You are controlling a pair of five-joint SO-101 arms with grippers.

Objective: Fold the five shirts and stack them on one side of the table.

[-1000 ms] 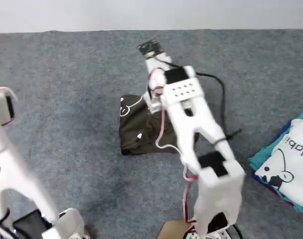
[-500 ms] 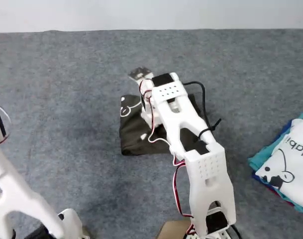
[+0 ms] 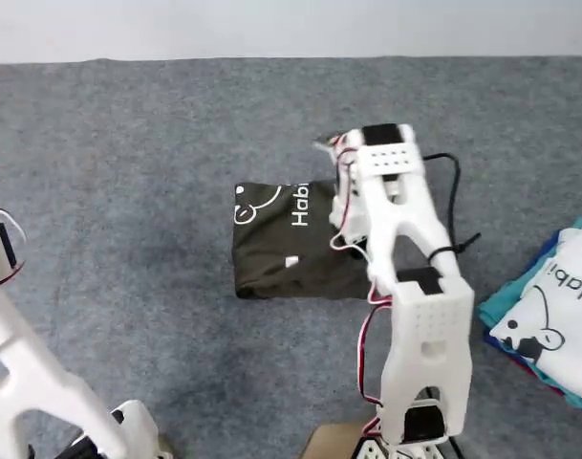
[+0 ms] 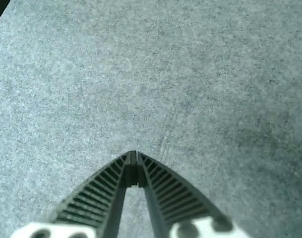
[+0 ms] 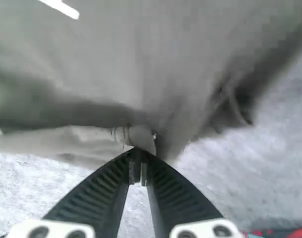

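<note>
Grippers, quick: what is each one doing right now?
Left gripper: jaws closed, empty, over the carpet.
Right gripper: jaws closed, against the dark shirt.

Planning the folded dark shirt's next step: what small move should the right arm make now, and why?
Probably keep the right claw shut and sweep it back left from the edge of the dark shirt to smooth the cloth. It lies folded at the middle of the table, the claw is shut with its tips at that edge, and the stack of shirts sits at the right side.

Mid-table a folded shirt [image 3: 276,256], shirt stack [image 3: 549,320] at right edge
</note>
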